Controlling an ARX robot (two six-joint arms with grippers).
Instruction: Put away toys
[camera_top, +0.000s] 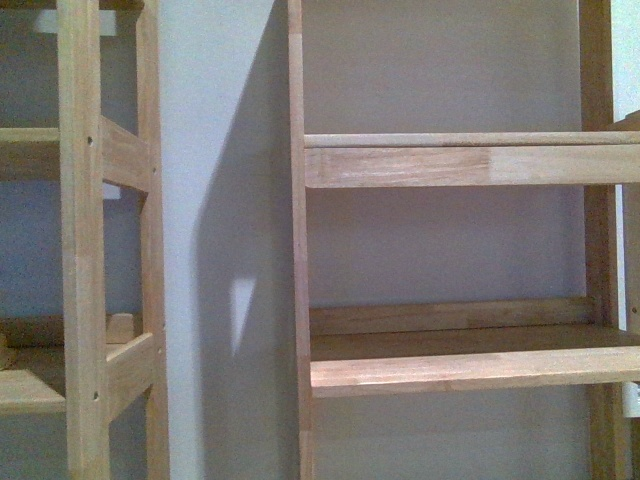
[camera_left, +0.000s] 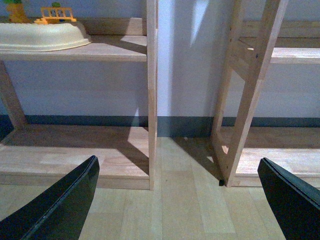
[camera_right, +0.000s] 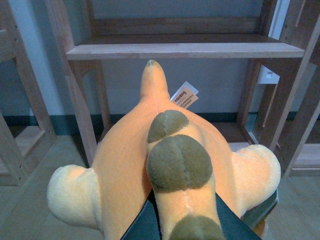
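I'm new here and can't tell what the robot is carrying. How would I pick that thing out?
Look in front of the wooden shelves, in the right wrist view. There the right gripper holds a plush toy. It is the only soft thing among hard wood: orange-yellow, with olive-brown patches and a small paper tag.
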